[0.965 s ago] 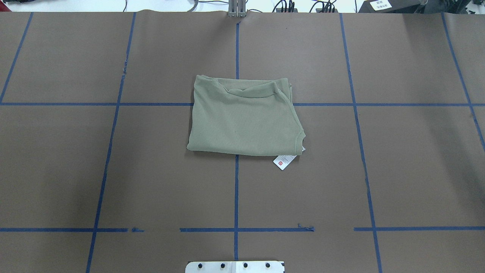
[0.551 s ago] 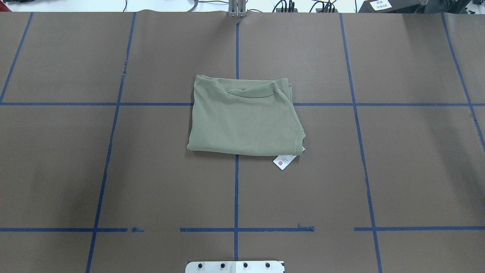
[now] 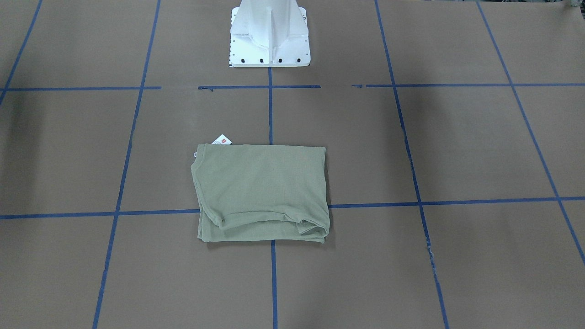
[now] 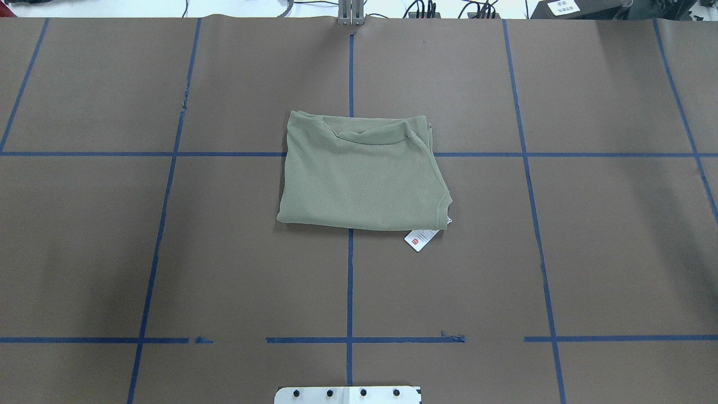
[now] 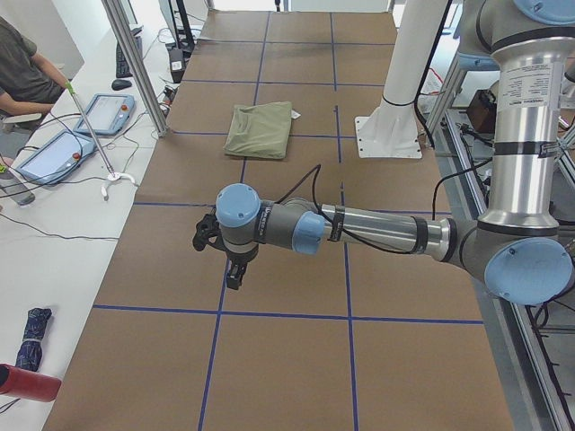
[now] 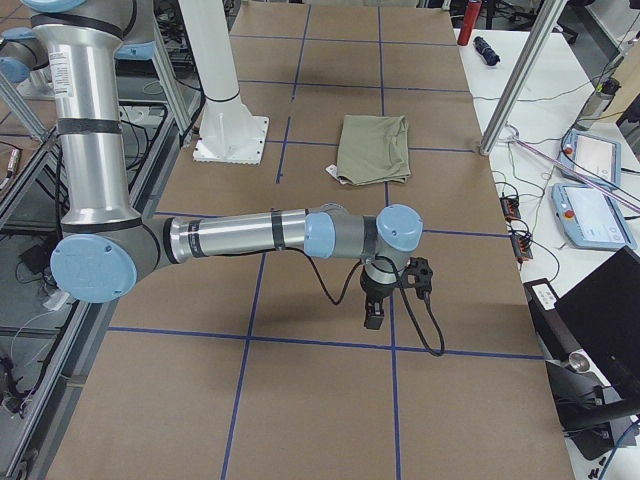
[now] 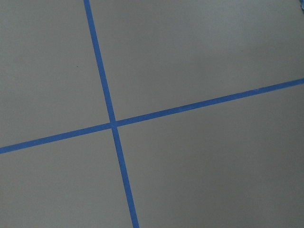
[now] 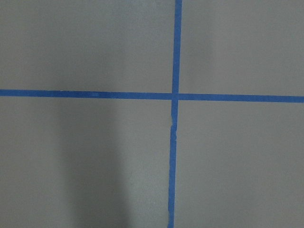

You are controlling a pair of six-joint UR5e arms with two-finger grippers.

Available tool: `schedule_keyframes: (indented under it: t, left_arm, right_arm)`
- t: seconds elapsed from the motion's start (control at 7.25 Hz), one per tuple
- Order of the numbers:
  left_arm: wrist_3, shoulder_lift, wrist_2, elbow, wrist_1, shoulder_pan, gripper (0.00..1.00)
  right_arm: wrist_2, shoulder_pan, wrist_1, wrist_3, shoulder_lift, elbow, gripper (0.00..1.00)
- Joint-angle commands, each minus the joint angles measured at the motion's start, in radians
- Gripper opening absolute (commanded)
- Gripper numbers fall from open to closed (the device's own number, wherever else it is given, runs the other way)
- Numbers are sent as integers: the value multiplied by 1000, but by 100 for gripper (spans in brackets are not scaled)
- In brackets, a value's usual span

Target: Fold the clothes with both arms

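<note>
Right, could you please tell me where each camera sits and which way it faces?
Front-facing: across the table, facing the robot, steeply down on the shirt; only the pedestal shows.
Overhead: behind the robot, looking forward and down; only the base plate shows.
Exterior left: table's left end, looking along it; left arm near.
Exterior right: opposite end; right arm near.
Left wrist: down onto a tape cross; no robot parts.
Right wrist: down onto another cross; likewise.
Shared: front-facing and overhead show the shirt's hang tag from opposite sides.
</note>
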Motion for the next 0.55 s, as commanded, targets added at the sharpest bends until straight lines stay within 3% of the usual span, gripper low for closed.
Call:
schedule_keyframes:
  t: [0.0, 0.41]
  left_arm:
    - [-8, 13, 29, -4, 7, -4, 100]
    - [-13, 80, 46, -4, 28, -3, 100]
  right_arm:
    - [0, -14, 2, 0, 2, -1, 100]
    - [1, -21, 2, 1, 2, 5, 100]
